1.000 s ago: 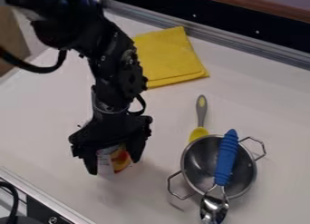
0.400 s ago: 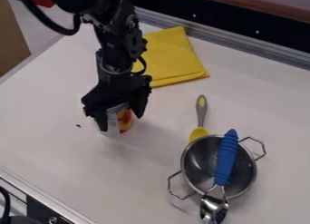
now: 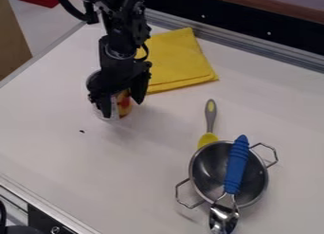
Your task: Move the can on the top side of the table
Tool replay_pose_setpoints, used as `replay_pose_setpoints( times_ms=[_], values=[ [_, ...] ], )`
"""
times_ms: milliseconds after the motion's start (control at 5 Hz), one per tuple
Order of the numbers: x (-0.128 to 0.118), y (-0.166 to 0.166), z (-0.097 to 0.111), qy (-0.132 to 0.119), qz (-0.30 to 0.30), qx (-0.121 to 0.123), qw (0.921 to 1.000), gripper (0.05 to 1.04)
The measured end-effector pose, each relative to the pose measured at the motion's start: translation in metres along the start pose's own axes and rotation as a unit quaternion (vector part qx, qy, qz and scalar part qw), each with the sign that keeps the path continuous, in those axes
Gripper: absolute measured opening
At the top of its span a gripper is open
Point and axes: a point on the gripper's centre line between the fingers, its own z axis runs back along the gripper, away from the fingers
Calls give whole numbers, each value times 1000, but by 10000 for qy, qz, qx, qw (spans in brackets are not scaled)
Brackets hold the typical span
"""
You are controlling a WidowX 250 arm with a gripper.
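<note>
A: Live at the worktop (image 3: 50,148), with the can (image 3: 124,104) caught in the end effector (image 3: 122,106)! Fingers parted to roughly the can's width, one on each side, apparently closed on it.

B: And placed where? Left-hand part of the worktop, towards the top edge, just beside the yellow cloth (image 3: 180,62). Close quarters!

A: Danger number one, then: that cloth. Too much drift to the right, and snag! Folds bunched under the base, perhaps, and a tilt on release.

B: And underneath? Raised or touching down, impossible to tell from here. Dragged rather than carried, liable to tip, through friction low down and push from higher up.

A: Fingertips low too, close to base level. Press down too hard, and risk a scrape, a jolt, maybe a loosened hold.

B: Then the finish! Probably a little further to go towards the metal rail (image 3: 247,41). Let go too soon, and fall short of the top side; push too far, and bang, straight against the rail.

A: And the pot (image 3: 212,166), with the blue-handled spoon (image 3: 236,166) across it? Well apart, towards the bottom right. Hardly a threat, barring a wild swing.
</note>
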Motion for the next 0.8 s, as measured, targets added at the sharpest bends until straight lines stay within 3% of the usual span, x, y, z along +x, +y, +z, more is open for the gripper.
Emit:
replay_pose_setpoints(
  times_ms=[400, 800],
  values=[
    [37, -2, -2, -268, 443, -66, 9986, 999],
    [50, -2, 8, -161, 683, 8, 9975, 999]
  ],
)
